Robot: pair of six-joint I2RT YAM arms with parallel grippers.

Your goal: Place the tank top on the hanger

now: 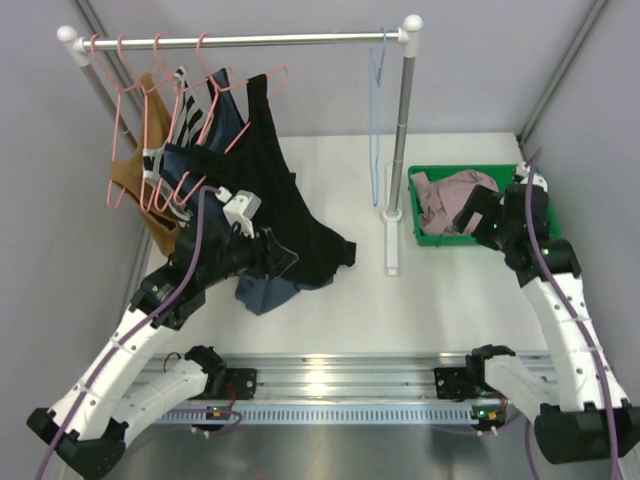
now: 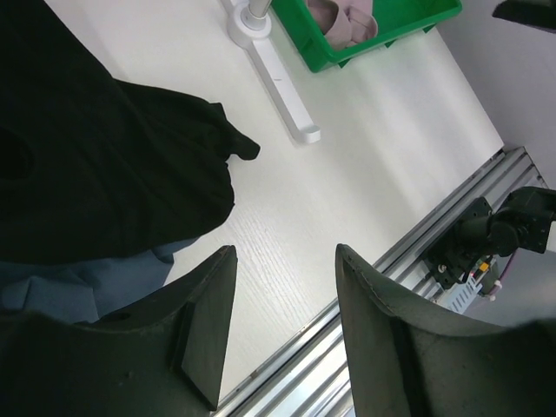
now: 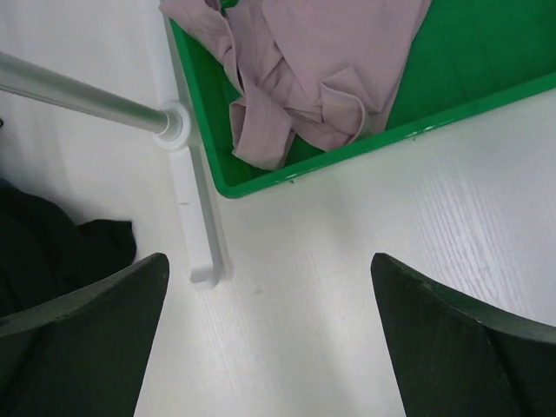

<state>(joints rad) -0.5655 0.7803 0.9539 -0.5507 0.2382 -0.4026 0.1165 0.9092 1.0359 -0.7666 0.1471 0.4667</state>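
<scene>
The mauve-pink tank top (image 1: 452, 198) lies crumpled in a green bin (image 1: 440, 241). It also shows in the right wrist view (image 3: 304, 69) and at the top of the left wrist view (image 2: 343, 22). The light-blue wire hanger (image 1: 378, 120) hangs empty on the rail, beside the right post. My right gripper (image 1: 482, 215) is open and empty (image 3: 268, 261), held above the table by the bin's near edge. My left gripper (image 1: 272, 252) is open and empty (image 2: 285, 252), next to the hanging black top, above the table.
The rack's right post (image 1: 403, 110) stands on a white foot (image 1: 391, 245) left of the bin. Pink hangers (image 1: 150, 110) at the rail's left carry brown, striped, navy and black (image 1: 290, 220) tops. An aluminium rail (image 1: 330, 385) runs along the near edge.
</scene>
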